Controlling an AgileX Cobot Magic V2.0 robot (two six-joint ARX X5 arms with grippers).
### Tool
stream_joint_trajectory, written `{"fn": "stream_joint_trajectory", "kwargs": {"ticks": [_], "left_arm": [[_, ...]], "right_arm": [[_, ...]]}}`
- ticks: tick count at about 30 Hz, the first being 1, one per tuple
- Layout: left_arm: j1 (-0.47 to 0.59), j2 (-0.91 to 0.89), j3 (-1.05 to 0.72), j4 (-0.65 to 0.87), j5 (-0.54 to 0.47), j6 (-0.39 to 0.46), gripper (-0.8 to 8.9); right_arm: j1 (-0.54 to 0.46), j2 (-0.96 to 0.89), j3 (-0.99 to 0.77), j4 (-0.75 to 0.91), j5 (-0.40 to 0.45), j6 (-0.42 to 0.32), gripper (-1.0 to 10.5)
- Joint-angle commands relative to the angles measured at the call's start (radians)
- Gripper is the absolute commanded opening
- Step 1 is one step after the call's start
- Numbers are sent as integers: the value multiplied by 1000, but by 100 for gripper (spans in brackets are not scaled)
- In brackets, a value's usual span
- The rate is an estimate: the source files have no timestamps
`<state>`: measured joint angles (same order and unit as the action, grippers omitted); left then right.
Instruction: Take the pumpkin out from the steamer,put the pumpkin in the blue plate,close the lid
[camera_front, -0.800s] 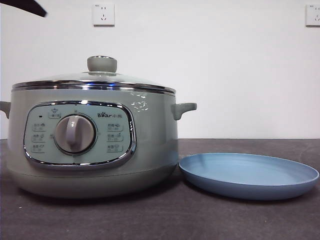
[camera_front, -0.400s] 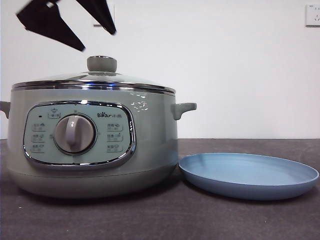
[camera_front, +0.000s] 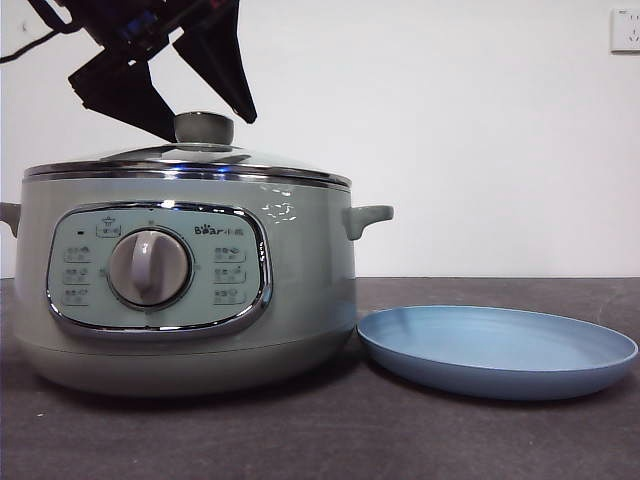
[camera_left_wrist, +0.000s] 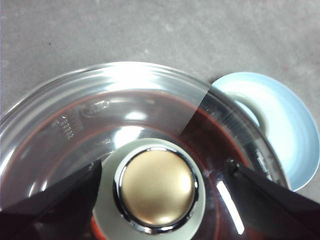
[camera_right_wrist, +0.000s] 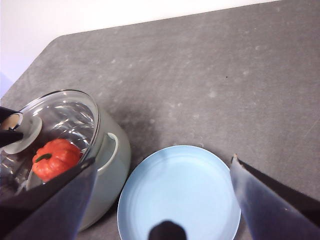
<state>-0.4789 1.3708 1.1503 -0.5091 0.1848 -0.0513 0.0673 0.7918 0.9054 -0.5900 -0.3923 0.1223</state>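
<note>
Grey table: left claw (camera_left_wrist: 160, 185) (wide open) straddles lid (camera_left_wrist: 125, 110) knob (camera_left_wrist: 157, 186).

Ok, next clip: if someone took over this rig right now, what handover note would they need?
Left gripper: open, jaws either side of the lid knob, not gripping yet.
Right gripper: open, waiting above the blue plate.
The lid sits on the steamer; the pumpkin is inside, seen through the glass. The plate lies beside the pot, nothing on it.
Done: nothing.
Left: lift lid, move pumpkin to plate, close lid.
</note>
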Motion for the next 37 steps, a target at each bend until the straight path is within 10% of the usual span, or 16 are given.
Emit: {"fn": "stream_joint_trajectory", "kwargs": {"ticks": [1,7,12,37], "left_arm": [[-5,16,1,-1,-6,26,408],[-5,20,1,-5,-29,27,392],[-5,20,1,-13,-28,60,-24],[-4,-300,3,-37,-104,52,-8]], "right_arm": [[1,0,3,3,-1,-8,442],[1,0,3,3,0,-8,442],[1,0,3,3,0,-9,442],[20,34,3,25,-102,-8,441]]}}
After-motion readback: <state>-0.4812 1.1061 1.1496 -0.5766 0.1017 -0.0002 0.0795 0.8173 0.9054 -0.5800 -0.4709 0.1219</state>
